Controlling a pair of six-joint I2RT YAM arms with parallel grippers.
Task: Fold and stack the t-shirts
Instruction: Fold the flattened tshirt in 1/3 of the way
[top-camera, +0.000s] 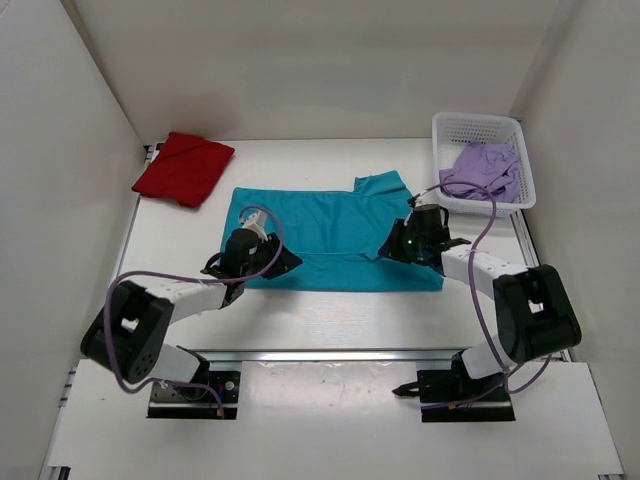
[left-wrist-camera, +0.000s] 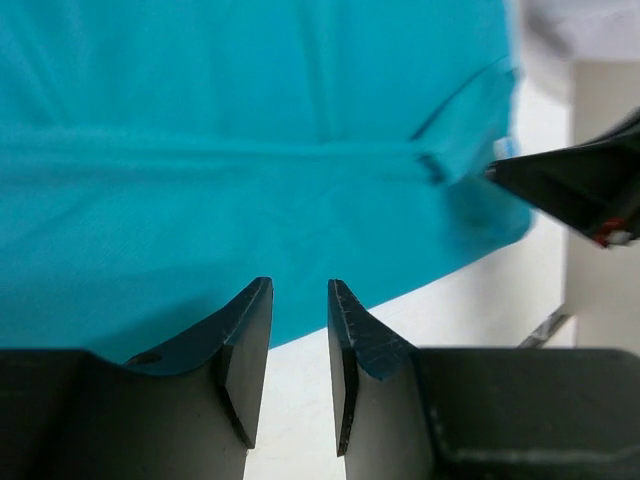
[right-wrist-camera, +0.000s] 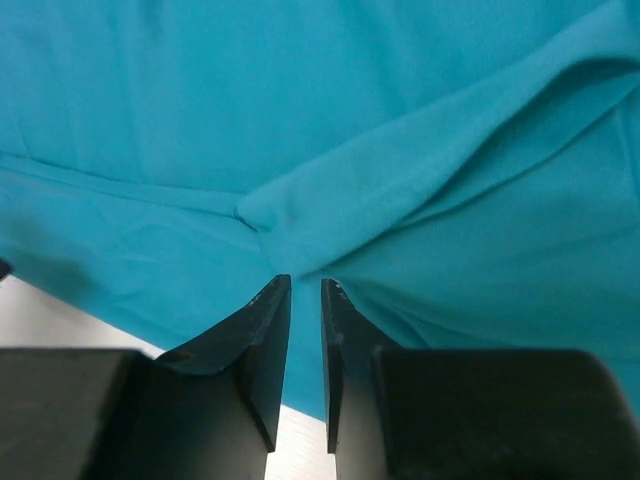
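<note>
Teal t-shirt: spread flat mid-table, one sleeve at its far right.
My left pincer: arm bent low, forearm angled inward, tips over the shirt's near left edge, jaws narrowly apart with nothing between.
My right pincer: arm low likewise, tips at a raised fold right of the shirt's middle. The gap is narrow and I cannot tell whether cloth is pinched.
Red t-shirt: folded, far left.
Lilac t-shirt: bunched in white basket, far right.

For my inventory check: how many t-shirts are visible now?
3. The red t-shirt lies folded far left; the teal t-shirt is spread centrally; the lilac t-shirt sits in the basket, which might hide more.
</note>
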